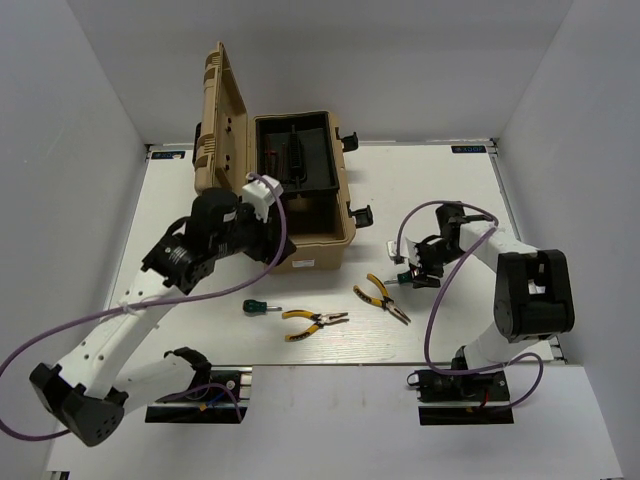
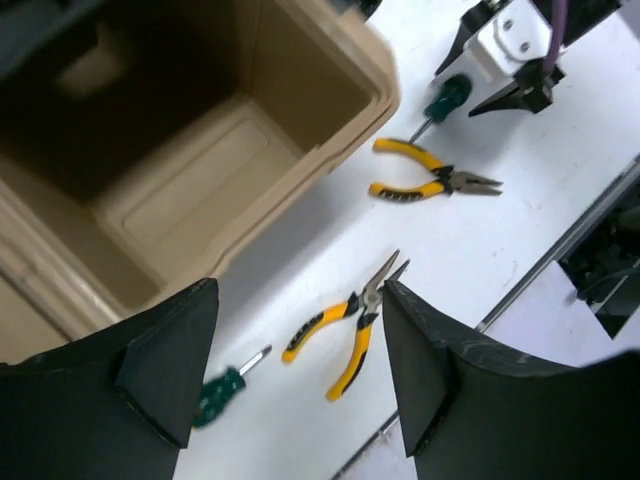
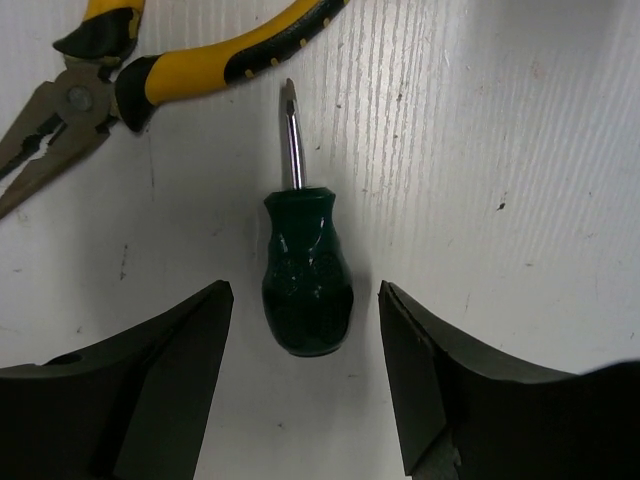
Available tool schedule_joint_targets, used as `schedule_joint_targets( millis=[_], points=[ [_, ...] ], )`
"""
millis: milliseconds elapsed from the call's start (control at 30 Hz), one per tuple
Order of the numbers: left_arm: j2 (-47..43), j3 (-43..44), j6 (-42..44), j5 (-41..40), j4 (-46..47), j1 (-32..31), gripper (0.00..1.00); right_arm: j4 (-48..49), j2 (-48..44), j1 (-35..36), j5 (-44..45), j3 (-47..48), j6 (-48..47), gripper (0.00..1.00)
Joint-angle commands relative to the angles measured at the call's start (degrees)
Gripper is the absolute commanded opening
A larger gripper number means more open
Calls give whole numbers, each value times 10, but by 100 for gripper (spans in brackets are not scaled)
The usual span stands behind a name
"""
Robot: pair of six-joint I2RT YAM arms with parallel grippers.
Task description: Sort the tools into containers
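Bench: four tools lie loose on the white bench (image 1: pixel 455 200) in front of the tan toolbox (image 1: pixel 345 215), its lid thrown back and the black tray (image 1: pixel 322 160) seated in the far half.
Right pincer: the right pincer (image 3: pixel 305 288) is released, jaws spread either side of the handle of a stubby green screwdriver (image 3: pixel 303 250), a gap showing on both sides. The blade points at the yellow-handled pliers (image 3: pixel 200 55) just beside it.
Left pincer: the left pincer (image 2: pixel 300 290) is released and empty, hanging above the toolbox's near corner and the bench beside it.
Also loose: a second green screwdriver (image 1: pixel 262 307) and second yellow pliers (image 1: pixel 312 322), near each other toward the left arm's side.
Step in hand: by the look of it, the pick-up of the right-hand screwdriver, lined up but not yet gripped.
Next move: it calls for closing squarely on the thick of the glossy, rounded handle, which could roll or squirt free, then lifting clear of the pliers and carrying it to the toolbox.
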Motion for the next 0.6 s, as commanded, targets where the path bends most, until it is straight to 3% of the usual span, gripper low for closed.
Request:
schedule_joint_targets(
  millis=[0,133,200,233,267,400,533,567],
  points=[
    [-28,-39,-39,-53,-20,-4,77,36,13,18,27,-12,4,67],
    [-41,-74,-71,-93,-47,-4,80,56,29,32,53,-14,20,67],
    [-46,-101,-90,-112,-47,-4,80,56,35,40,59,-15,24,58],
    [-46,-109,-99,-113,-47,-4,80,53,35,44,70,-15,23,51],
    [-52,-129,-118,-113,-41,-4,80,42,35,46,74,-14,23,33],
    [-53,-175,-167,-123,-21,-9,81,-4,8,41,85,-7,21,1],
    [-70,-207,-185,-135,-5,-9,82,-75,-55,44,67,11,24,0],
    [-75,-207,-185,-141,1,-9,82,-136,-76,44,44,34,30,0]
  ],
)
